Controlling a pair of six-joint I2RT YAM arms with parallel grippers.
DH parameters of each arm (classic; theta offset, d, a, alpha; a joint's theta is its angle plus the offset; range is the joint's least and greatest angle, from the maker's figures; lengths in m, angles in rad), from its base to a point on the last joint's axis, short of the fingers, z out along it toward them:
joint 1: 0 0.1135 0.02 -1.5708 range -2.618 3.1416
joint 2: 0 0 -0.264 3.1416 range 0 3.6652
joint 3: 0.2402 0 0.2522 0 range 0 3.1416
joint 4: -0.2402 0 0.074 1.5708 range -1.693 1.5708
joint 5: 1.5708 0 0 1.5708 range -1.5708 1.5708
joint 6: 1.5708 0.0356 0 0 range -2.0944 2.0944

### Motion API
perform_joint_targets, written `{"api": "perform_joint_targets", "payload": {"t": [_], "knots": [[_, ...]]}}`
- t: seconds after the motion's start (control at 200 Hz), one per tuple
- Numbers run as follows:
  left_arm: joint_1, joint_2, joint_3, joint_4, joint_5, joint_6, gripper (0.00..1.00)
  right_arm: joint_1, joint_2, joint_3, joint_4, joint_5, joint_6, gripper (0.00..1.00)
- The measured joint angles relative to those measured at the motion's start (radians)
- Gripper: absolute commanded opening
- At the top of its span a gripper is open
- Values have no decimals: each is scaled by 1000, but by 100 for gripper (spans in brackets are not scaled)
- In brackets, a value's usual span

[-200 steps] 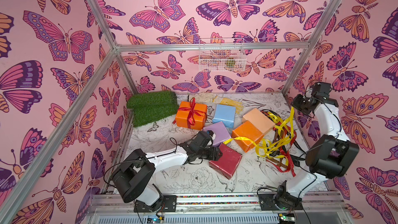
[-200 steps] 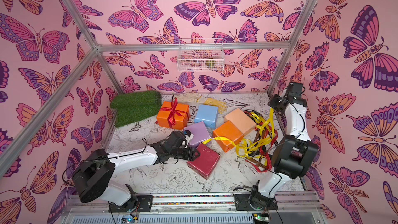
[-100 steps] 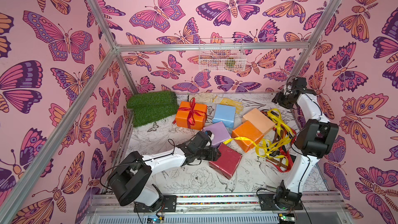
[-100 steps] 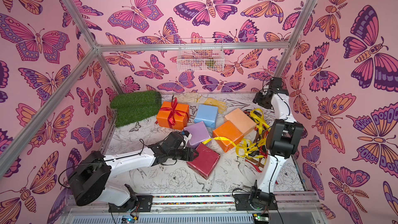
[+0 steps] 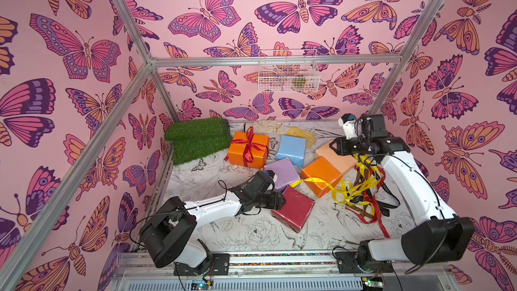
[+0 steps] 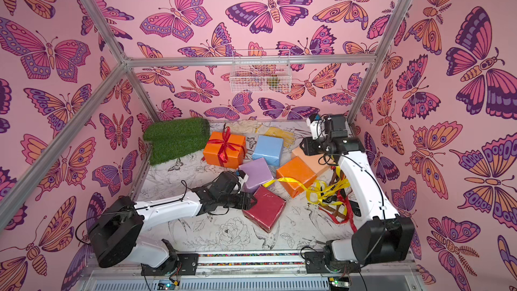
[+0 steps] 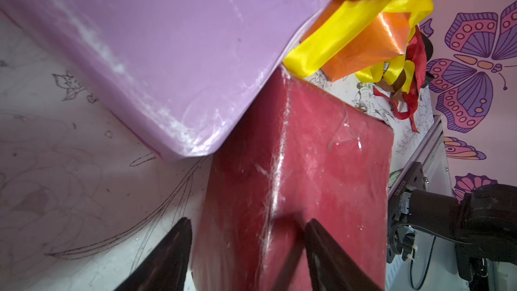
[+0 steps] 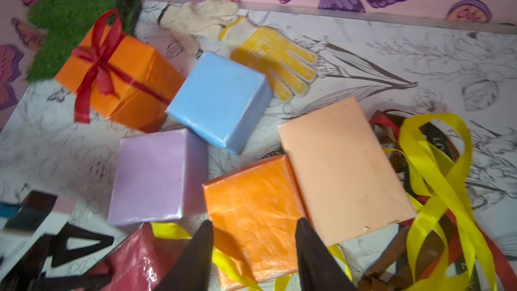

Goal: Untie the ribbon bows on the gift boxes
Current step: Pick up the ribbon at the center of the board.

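Right gripper (image 8: 253, 223) spread, empty; from above, red bow (image 5: 249, 142) at its nine o'clock. Left gripper (image 7: 249, 222), nearer, straddles dark red box (image 7: 307, 163), grip unclear.

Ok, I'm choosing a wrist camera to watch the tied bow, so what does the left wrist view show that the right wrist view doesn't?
Left wrist only: the left gripper close up, jaws spread over the dark red box.
Right wrist only: the tied red bow on the far orange box, the light blue box, the peach box, the yellow glove, the turf mat, and the right gripper with jaws open.
Both: the lilac box, the near orange box with its loose yellow ribbon, the dark red box and the loose ribbon heap.
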Motion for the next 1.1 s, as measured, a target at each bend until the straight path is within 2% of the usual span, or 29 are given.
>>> {"api": "perform_joint_targets", "payload": {"t": [0.19, 0.296, 0.571, 0.711, 0.826, 1.102], "knots": [[2, -2, 4, -10, 3, 2, 67, 274, 123, -5, -39, 107, -93, 59], [2, -8, 4, -13, 2, 2, 67, 349, 141, -53, -54, 146, -143, 59], [2, -27, 4, -15, 2, 11, 67, 358, 74, -197, -32, 139, -274, 63], [2, -27, 4, -16, 3, 14, 67, 358, 87, -192, -13, 138, -324, 61], [2, -27, 4, -16, 2, 19, 67, 358, 129, -168, -8, 148, -358, 55], [2, -35, 2, -16, -1, 27, 67, 359, 177, -151, -9, 154, -399, 53]]}}
